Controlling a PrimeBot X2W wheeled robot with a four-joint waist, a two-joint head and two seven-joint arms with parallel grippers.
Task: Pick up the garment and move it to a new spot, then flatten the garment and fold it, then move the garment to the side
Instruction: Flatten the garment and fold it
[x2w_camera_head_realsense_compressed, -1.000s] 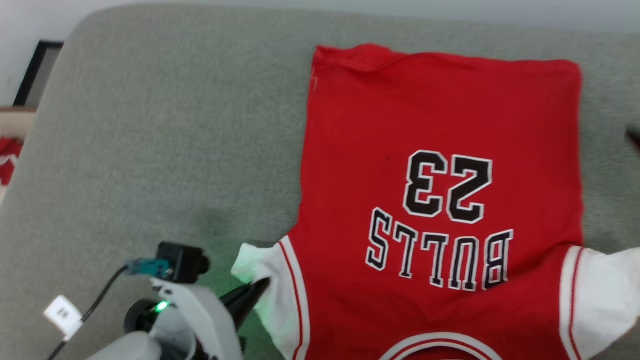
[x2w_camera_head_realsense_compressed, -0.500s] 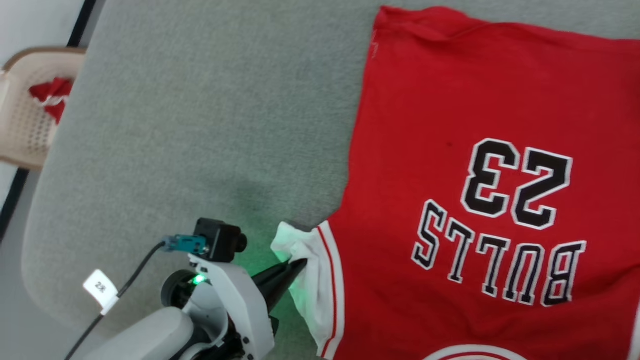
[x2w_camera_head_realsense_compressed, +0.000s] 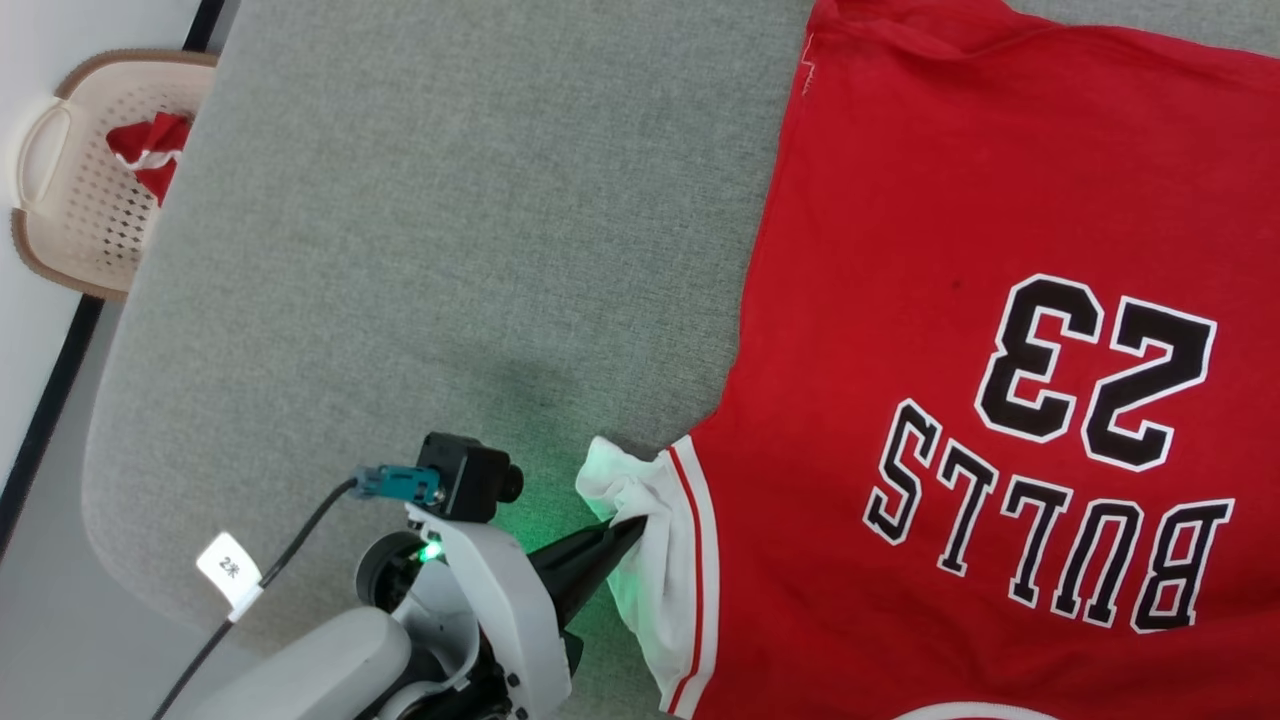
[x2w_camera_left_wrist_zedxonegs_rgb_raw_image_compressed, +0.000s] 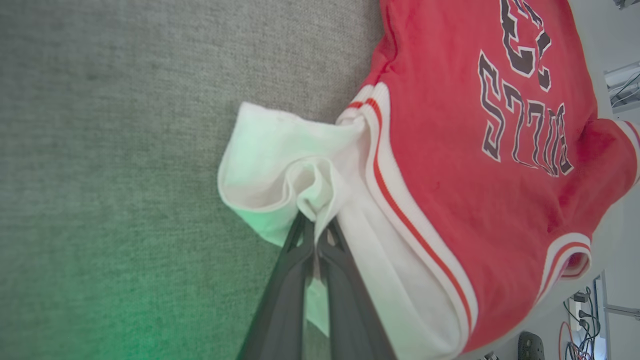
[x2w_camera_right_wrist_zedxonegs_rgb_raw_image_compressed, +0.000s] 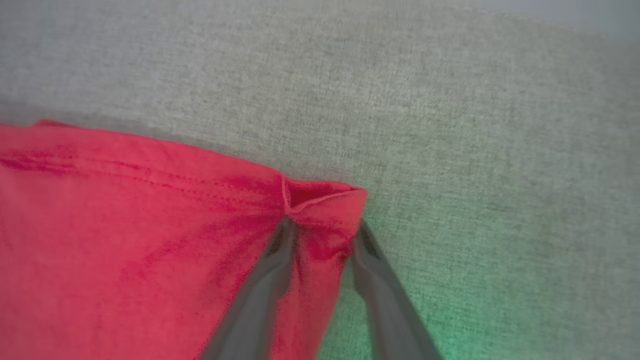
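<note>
The garment (x2w_camera_head_realsense_compressed: 950, 200), a red jersey with a black 23 and black lettering, lies spread on the grey padded surface (x2w_camera_head_realsense_compressed: 450, 250). Its white sleeve (x2w_camera_head_realsense_compressed: 640, 480) with red stripe trim is bunched at the lower middle of the head view. My left gripper (x2w_camera_head_realsense_compressed: 635, 525) is shut on that sleeve; in the left wrist view the gripper (x2w_camera_left_wrist_zedxonegs_rgb_raw_image_compressed: 315, 225) pinches a fold of white cloth (x2w_camera_left_wrist_zedxonegs_rgb_raw_image_compressed: 280, 155). In the right wrist view my right gripper (x2w_camera_right_wrist_zedxonegs_rgb_raw_image_compressed: 324, 225) straddles a red hem corner (x2w_camera_right_wrist_zedxonegs_rgb_raw_image_compressed: 320, 195) of the garment (x2w_camera_right_wrist_zedxonegs_rgb_raw_image_compressed: 125, 225), fingers still apart with cloth between them.
A beige perforated basket (x2w_camera_head_realsense_compressed: 60, 240) holding red cloth (x2w_camera_head_realsense_compressed: 150, 150) stands off the surface's far left corner. The padded surface's rounded edge (x2w_camera_head_realsense_compressed: 110, 480) runs down the left, with pale floor beyond. Bare grey padding spreads left of the jersey.
The head camera has swung, so the whole picture slid right and the basket came into view. My left gripper stays shut on the white sleeve.
</note>
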